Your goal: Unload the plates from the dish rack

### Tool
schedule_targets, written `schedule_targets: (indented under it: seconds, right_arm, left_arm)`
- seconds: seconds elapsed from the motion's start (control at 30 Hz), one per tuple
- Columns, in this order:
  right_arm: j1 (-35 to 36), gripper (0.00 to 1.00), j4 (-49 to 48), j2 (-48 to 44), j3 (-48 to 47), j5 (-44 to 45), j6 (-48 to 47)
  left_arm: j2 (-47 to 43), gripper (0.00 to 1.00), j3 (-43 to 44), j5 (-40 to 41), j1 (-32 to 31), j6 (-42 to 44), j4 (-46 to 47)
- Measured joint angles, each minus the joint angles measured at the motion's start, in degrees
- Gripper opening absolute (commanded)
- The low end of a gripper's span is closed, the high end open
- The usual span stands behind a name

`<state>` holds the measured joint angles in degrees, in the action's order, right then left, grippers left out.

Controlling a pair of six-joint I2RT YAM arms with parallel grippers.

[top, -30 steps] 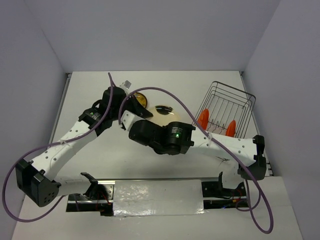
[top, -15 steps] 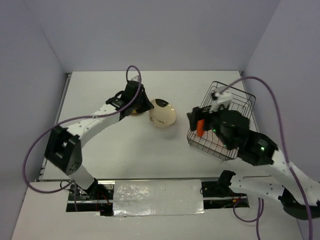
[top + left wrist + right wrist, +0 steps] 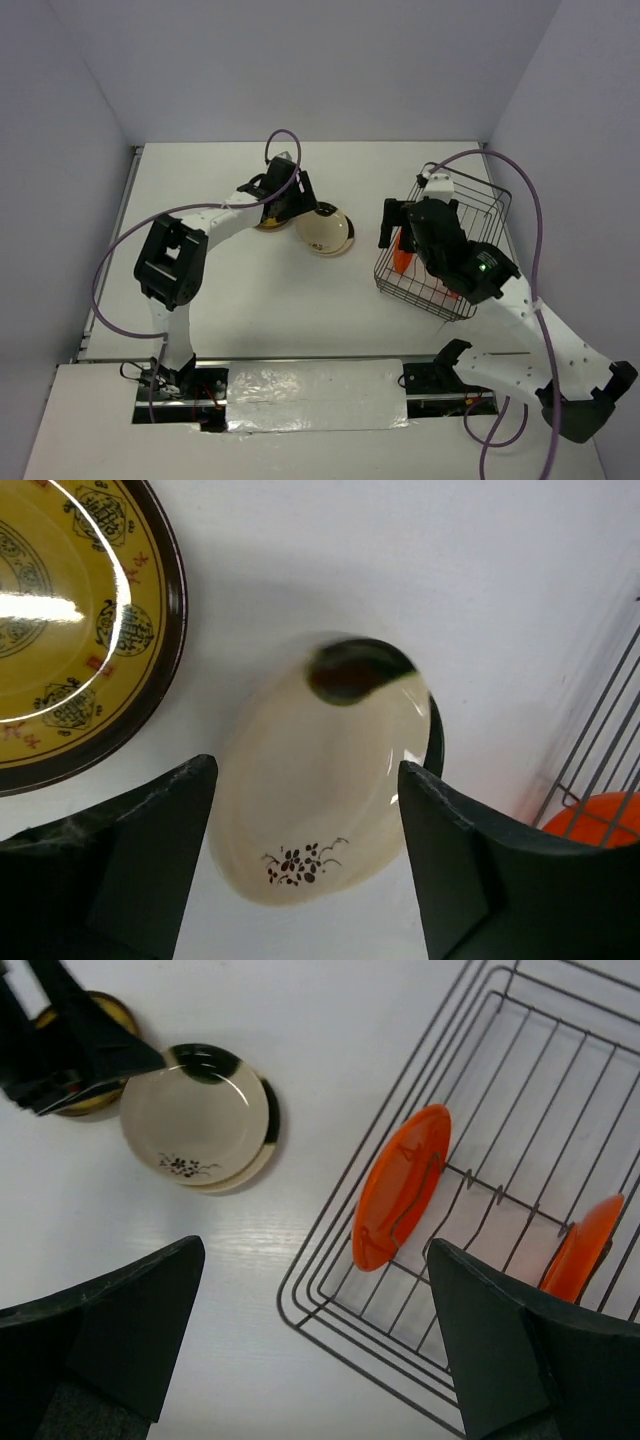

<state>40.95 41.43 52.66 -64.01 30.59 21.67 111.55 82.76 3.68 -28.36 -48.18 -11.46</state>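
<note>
Right jaws: spread wide and empty, hanging over the near left part of the dish rack [image 3: 520, 1090], touching nothing.
Dish rack: dark wire basket on the right of the white counter [image 3: 250, 300]. The right arm covers much of it in the top view.
First orange plate [image 3: 400, 1188]: stands on edge, leaning, in the rack's left slots. In the right wrist view it lies between the two fingers [image 3: 100, 1330], below them and apart from both.
Second orange plate [image 3: 585, 1245]: on edge further right in the rack, partly cut off by the right-hand finger.
Cream plate [image 3: 320, 780]: out of the rack, just let go, dropping onto another cream plate on the counter left of it. It has a dark patch at its rim and a small flower sprig. The edge of the other plate shows under it.
Left jaws: wide apart and gripping nothing, above the cream plate, which is between the fingers [image 3: 150, 860] without touching them.
Patterned plate [image 3: 70, 630]: yellow with a dark brown rim, flat on the counter just beside the cream plate, outside the left jaws.
Top view only: both arms together, the left reaching from the far left to the middle of the counter, and the whole outline of the rack.
Right wrist view only: both orange plates in their slots.
Left wrist view only: the patterned plate's face, which the left arm hides from above.
</note>
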Motion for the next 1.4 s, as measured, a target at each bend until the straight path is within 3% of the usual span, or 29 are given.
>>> schedule_targets:
  seconds: [0.07, 0.2, 0.3, 0.47, 0.53, 0.6, 0.63, 0.7, 0.73, 1.07, 1.27, 1.4]
  right_arm:
    - [-2.95, 1.00, 0.87, 2.54, 0.00, -0.74, 2.03]
    - [-7.78, 0.98, 0.66, 6.97, 1.20, -1.99, 5.25]
    - [-12.83, 0.90, -0.98, 9.35, 3.98, -4.66, 6.67]
    - [-17.31, 0.68, -4.35, 16.04, 5.09, -7.80, 7.41]
    - [-17.86, 0.65, -6.25, 19.12, 5.09, -9.29, 7.37]
    - [-18.12, 0.53, -8.04, 21.24, 5.29, -10.62, 7.34]
    - [-18.29, 0.34, -8.98, 22.12, 5.44, -11.26, 7.41]
    - [-18.58, 0.15, -10.36, 23.12, 5.99, -11.80, 7.45]
    - [-18.71, 0.11, -10.71, 23.19, 6.43, -11.61, 7.91]
    - [-19.08, 0.03, -12.55, 14.23, 7.72, -13.94, 11.89]
    - [-17.31, 0.03, -8.70, 9.31, -2.58, -14.97, 9.09]
    - [-8.46, 0.00, -7.30, 10.08, -10.99, -20.46, 2.64]
  left_arm:
    - [-0.11, 0.98, -0.07, -0.13, 0.02, -0.02, 0.55]
    - [-2.49, 0.99, -0.94, -0.48, -0.07, -0.07, -1.33]
    - [-8.70, 0.99, -2.21, -0.26, -0.37, 0.28, -4.94]
    - [-30.53, 1.00, -9.46, 0.79, -0.66, 2.32, -8.39]
    - [-41.03, 1.00, -13.53, 1.25, -0.68, 3.63, -9.27]
    - [-48.72, 0.99, -17.14, 1.60, -0.68, 4.92, -10.08]
    - [-51.63, 0.99, -18.75, 1.75, -0.68, 5.62, -10.99]
    - [-56.94, 0.99, -22.36, 2.54, -0.68, 6.73, -13.05]
    - [-59.12, 0.99, -24.15, 3.04, -0.68, 7.56, -14.53]
    - [-67.23, 1.00, -29.77, 4.74, -0.68, 11.13, -24.61]
    - [-72.24, 1.00, -29.20, 7.06, -0.68, 11.23, -27.78]
    - [-73.42, 1.00, -25.99, 13.62, -0.68, 7.80, -33.00]
